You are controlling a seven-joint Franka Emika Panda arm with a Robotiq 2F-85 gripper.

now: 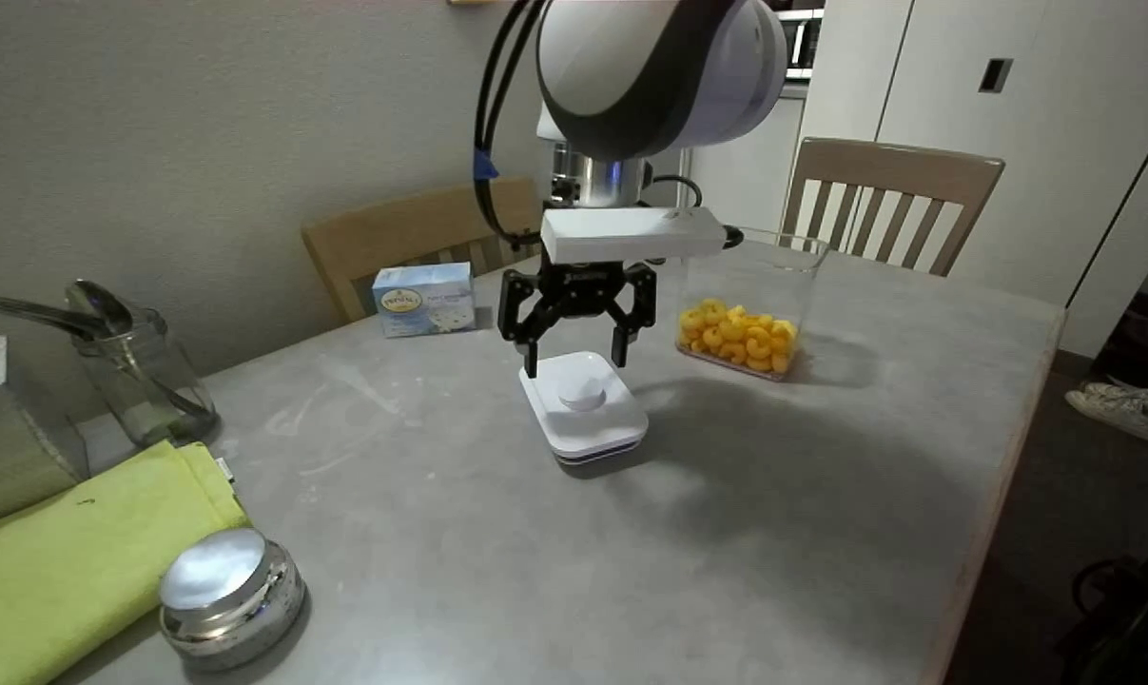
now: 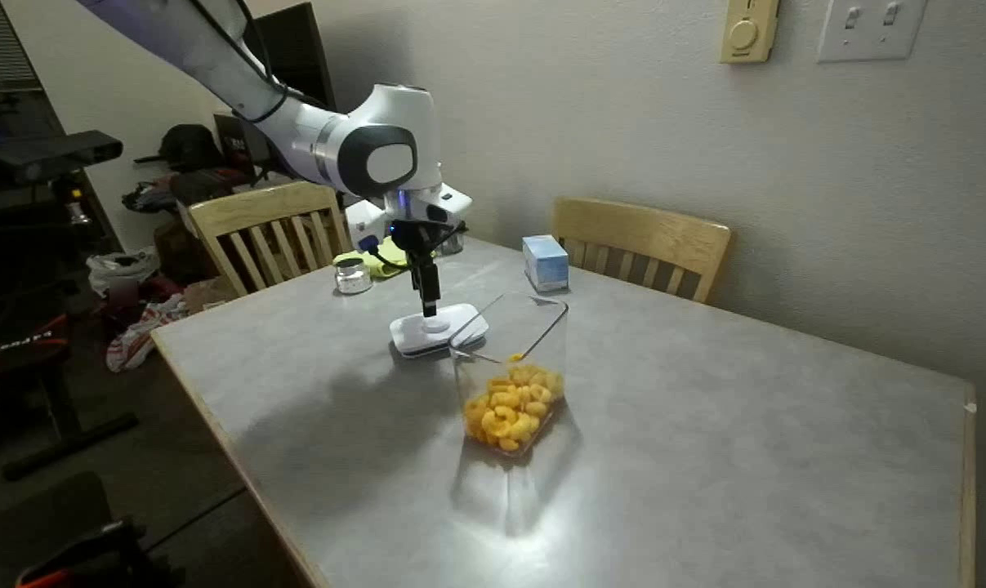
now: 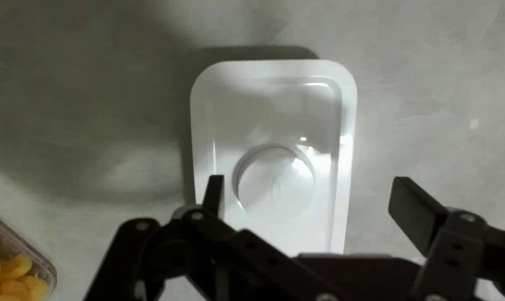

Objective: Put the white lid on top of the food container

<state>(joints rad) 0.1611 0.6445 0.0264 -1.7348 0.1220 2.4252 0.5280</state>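
The white lid [image 1: 597, 428], with a round raised knob, lies flat on the table. It also shows as a pale slab [image 2: 411, 336] and, from above, as a rounded rectangle [image 3: 273, 108]. Over it hangs my gripper [image 1: 575, 364], fingers pointing down, open with nothing between them. In the wrist view my gripper [image 3: 309, 182] has one finger in front of the lid beside the knob. The opposite finger appears past the lid's edge. The clear food container [image 1: 754, 276] stands upright and topless nearby, yellow-orange pieces inside; its corner [image 3: 20, 243] enters the wrist view.
A blue-and-white tea box [image 1: 426, 300] stands near the wall side. Along the table's far end are a shiny metal-lidded jar [image 1: 231, 599], a yellow cloth [image 1: 107, 533] and a glass jar [image 1: 145, 371] with spoons. Chairs [image 2: 268, 237] border the table.
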